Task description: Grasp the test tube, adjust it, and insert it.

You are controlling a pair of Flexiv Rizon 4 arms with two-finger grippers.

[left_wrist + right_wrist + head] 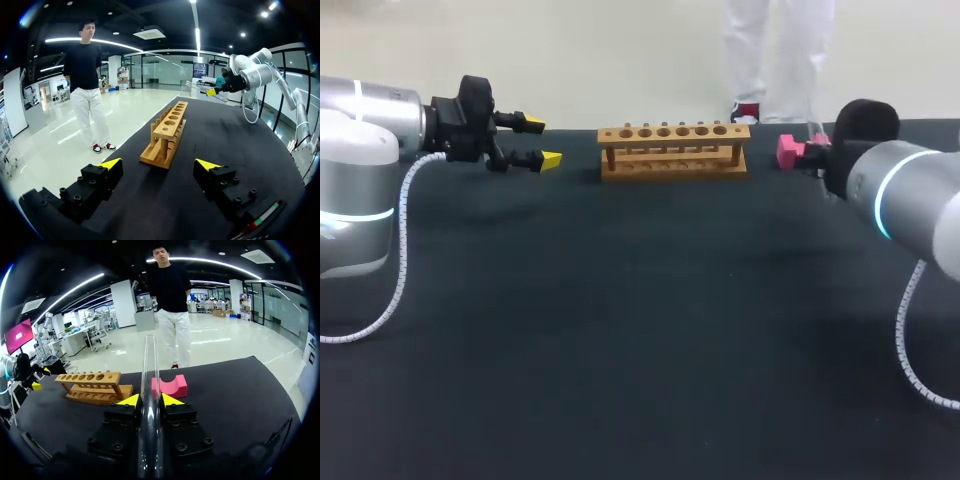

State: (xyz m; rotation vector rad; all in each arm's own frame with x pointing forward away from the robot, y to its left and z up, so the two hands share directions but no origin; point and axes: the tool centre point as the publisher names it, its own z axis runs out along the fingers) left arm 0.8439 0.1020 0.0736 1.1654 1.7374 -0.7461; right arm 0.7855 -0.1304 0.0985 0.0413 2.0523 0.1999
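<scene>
Now, right tool [146, 400] clasping test tube [149, 365], left tool [158, 163] spread

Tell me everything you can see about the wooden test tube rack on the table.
The rack is pale bare-looking wood: a top board with one row of round holes, a base board below, an upright post at each end. Every hole looks empty. It stands upright at the far middle of the dark table, long side toward the head camera. Only the table touches it; the open left end effector is apart off one end, a pink block apart off the other.
</scene>
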